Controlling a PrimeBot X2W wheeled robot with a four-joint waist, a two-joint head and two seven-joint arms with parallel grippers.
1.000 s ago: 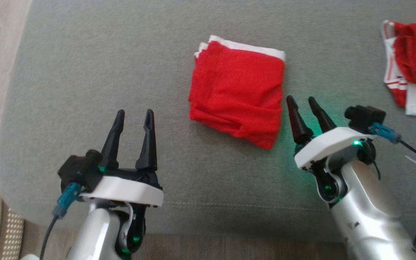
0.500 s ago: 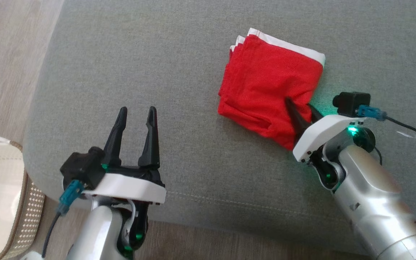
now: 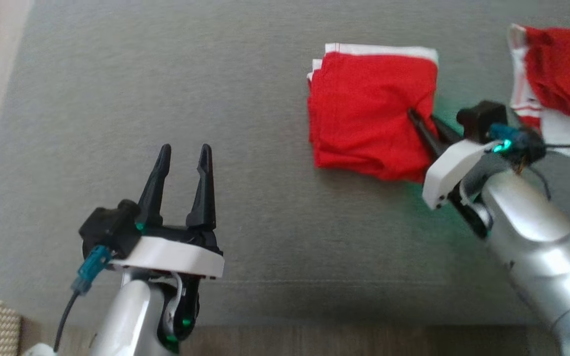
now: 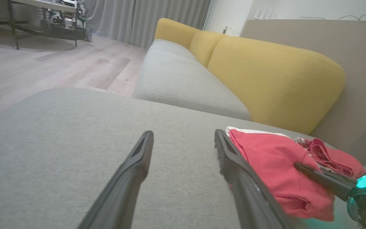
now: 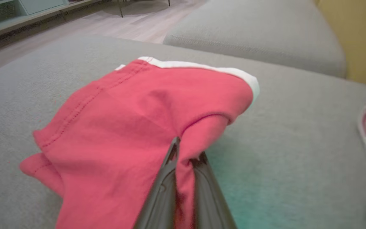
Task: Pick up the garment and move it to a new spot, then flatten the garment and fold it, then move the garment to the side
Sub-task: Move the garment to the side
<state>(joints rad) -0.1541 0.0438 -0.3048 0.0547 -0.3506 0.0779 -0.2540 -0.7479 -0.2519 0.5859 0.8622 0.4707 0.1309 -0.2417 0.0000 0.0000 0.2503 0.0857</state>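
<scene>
So the whole thing sits on a big grey cushion (image 3: 265,257), tight woven fabric with a stitched seam along the near edge. Pale wood floor (image 4: 43,70) around it, and a sofa (image 4: 275,79) behind with grey seats and fat rounded yellow back cushions, plus grey curtains (image 4: 145,19) further back.

The garment (image 3: 364,113) is folded into a rough square of soft red knit, several layers thick, with a white band along the far edge and a visible row of hem stitching. It lies on the far right part of the cushion, a bit rumpled at the near corners.

The right gripper (image 5: 187,151) has its two dark tapered fingers pinched together on a raised fold at the garment's right edge, cloth bunched between them. Green light from the wrist spills onto the cushion beside it.

The left gripper (image 3: 185,148) hangs over bare cushion well apart from the garment, fingers spread wide with nothing in them.

A crumpled red and white pile of cloth (image 3: 557,84) lies just past the right wrist, close to the garment but not touching.
</scene>
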